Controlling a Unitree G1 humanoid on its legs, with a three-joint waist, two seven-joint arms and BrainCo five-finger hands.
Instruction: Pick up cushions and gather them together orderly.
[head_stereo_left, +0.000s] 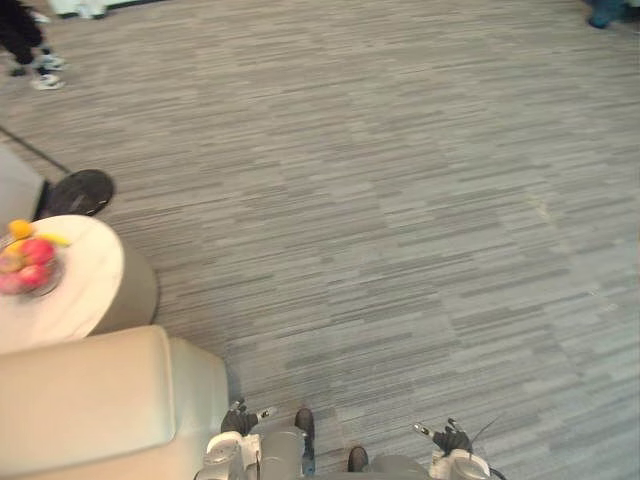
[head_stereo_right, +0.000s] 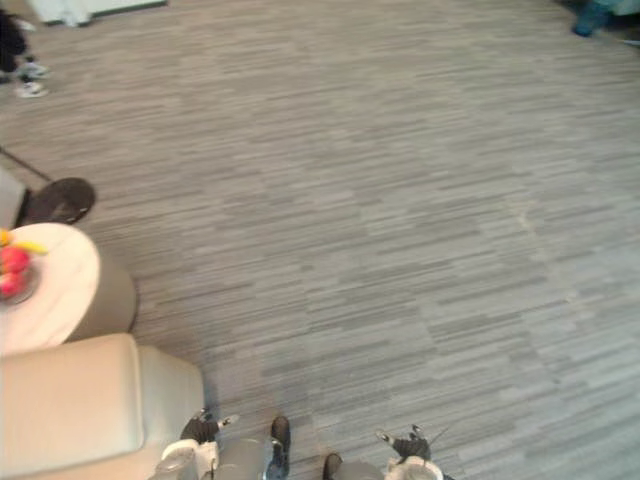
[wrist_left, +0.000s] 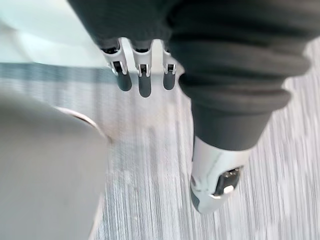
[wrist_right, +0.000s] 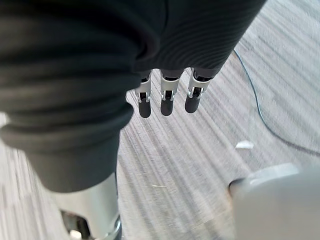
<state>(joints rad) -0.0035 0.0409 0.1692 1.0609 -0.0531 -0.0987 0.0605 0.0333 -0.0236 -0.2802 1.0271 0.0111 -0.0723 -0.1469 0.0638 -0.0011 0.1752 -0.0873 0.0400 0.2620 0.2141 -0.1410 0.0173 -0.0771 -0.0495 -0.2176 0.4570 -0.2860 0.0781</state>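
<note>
You carry no cushion yet: your left hand (wrist_left: 143, 80) and right hand (wrist_right: 167, 100) hang empty, fingers straight and apart, over the grey striped carpet (head_stereo_left: 400, 200). The cream upholstered seat (head_stereo_left: 90, 400) stands beside your left hand. By my judgement, all the gathering remains.

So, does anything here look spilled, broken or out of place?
Nothing stands out. The fruit bowl sits upright on the round table beside the beige armchair; the left hand and right hand hang open, holding nothing.
</note>
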